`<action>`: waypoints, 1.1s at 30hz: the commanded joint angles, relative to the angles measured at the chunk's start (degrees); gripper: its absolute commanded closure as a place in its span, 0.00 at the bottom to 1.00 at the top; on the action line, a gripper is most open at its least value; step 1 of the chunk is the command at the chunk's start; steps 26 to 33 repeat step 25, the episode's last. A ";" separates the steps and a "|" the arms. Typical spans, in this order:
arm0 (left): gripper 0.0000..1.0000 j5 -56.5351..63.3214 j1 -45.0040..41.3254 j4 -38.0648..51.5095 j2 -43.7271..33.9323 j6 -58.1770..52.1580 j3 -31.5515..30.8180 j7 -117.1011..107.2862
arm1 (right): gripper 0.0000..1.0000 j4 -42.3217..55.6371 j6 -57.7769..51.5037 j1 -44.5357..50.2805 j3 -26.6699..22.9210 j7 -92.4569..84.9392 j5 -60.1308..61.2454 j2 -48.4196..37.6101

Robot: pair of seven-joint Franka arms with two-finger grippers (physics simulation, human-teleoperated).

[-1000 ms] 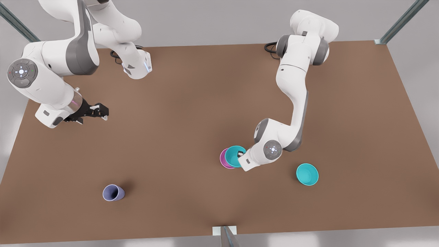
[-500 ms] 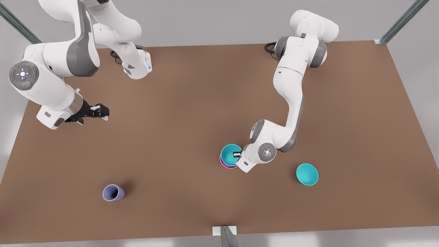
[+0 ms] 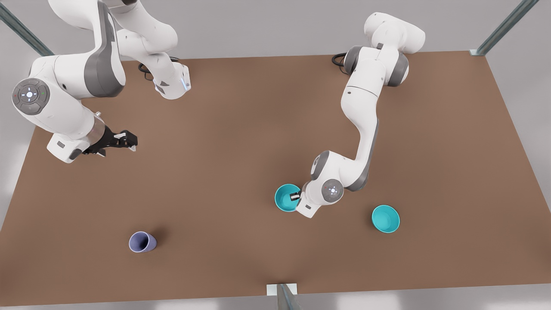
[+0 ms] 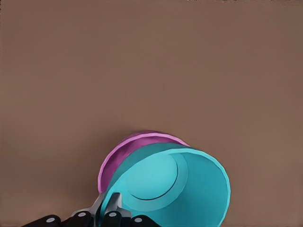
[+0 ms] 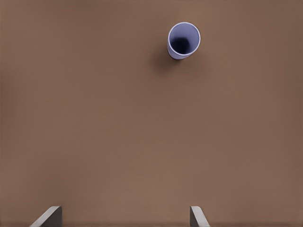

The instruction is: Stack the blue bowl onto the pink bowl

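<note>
While left claw pinches its rim, deep-teal blue bowl sits over pink bowl; right claw spread, waiting

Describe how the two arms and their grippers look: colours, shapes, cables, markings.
Both arms are glossy white with rounded segments and grey joint bands. Round grey caps with small lit dots mark the joints. Black cables curl at each base. The right gripper is black with pale fingertips; the left gripper has dark fingers with a white pad.

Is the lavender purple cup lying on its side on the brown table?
No, the lavender purple cup stands upright on the brown table, its open mouth facing up toward the right wrist camera.
</note>
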 commanded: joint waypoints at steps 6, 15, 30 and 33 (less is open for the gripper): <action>0.13 -0.16 0.18 0.02 -0.09 0.14 -0.04 -6.14 | 0.00 -0.07 0.04 0.01 -0.05 -0.34 0.04 -0.06; 0.00 17.77 9.22 0.37 -23.81 -34.13 1.02 -5.70 | 0.00 -0.24 0.13 0.01 -0.05 -0.43 0.04 -0.06; 0.00 27.09 24.52 -15.71 -39.82 -27.81 -8.38 32.35 | 0.00 -1.74 1.27 0.01 -0.31 -0.43 0.04 -0.58; 0.00 27.09 24.52 -15.71 -39.82 -27.81 -8.38 32.35 | 0.00 -1.74 1.27 0.01 -0.31 -0.43 0.04 -0.58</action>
